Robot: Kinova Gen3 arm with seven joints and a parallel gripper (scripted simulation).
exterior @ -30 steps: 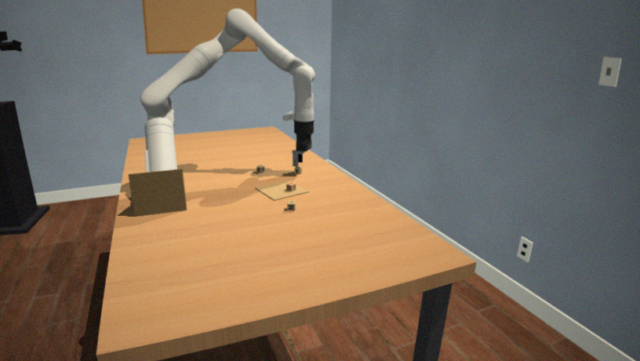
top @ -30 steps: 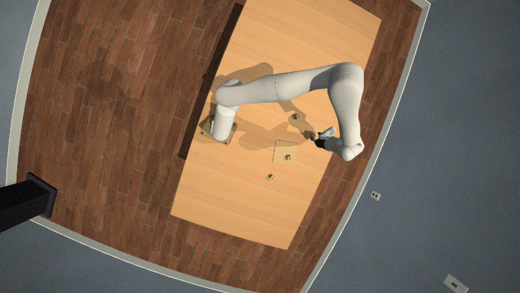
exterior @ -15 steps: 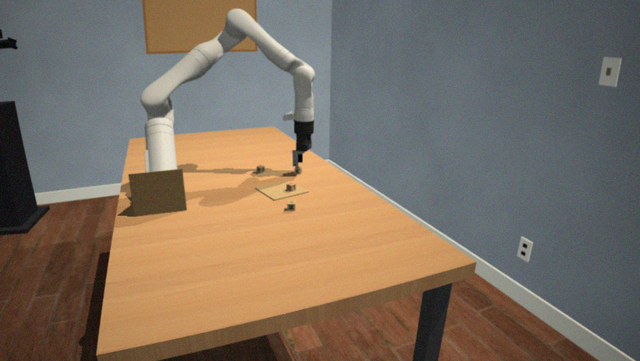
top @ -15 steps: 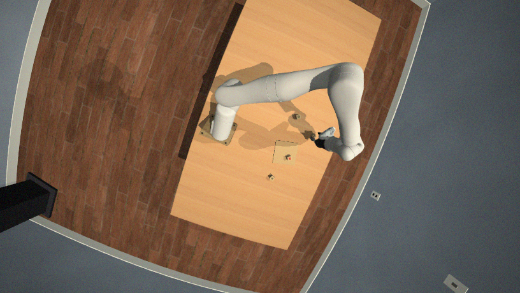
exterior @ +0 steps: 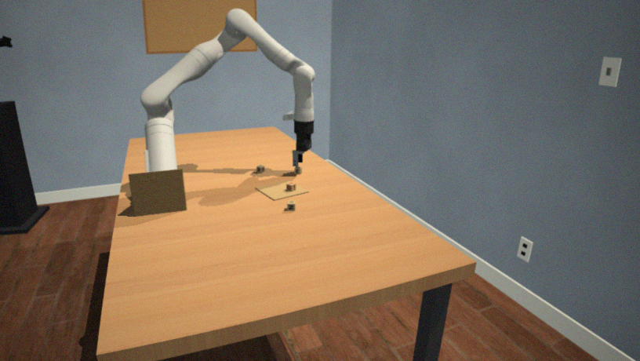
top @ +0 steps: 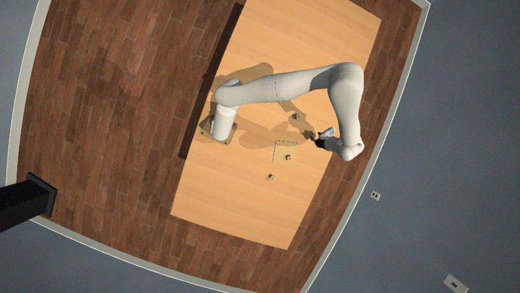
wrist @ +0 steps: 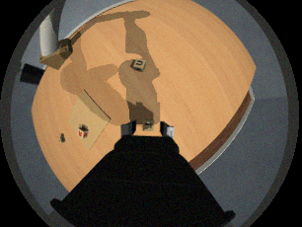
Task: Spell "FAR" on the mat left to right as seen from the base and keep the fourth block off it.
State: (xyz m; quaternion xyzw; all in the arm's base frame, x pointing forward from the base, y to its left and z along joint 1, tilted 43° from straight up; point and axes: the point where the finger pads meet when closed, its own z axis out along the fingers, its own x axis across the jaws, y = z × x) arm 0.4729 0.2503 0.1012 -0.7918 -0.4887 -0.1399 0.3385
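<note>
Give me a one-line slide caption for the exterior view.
White arm's open claw poised over a small wooden block beside the tan mat, which holds one red-marked block.

The top view looks straight down from high up, taking in most of the table (top: 232,204). The exterior view stands off the table's near corner, facing along it. The wrist view looks down close; all share the mat (exterior: 273,192).
</note>
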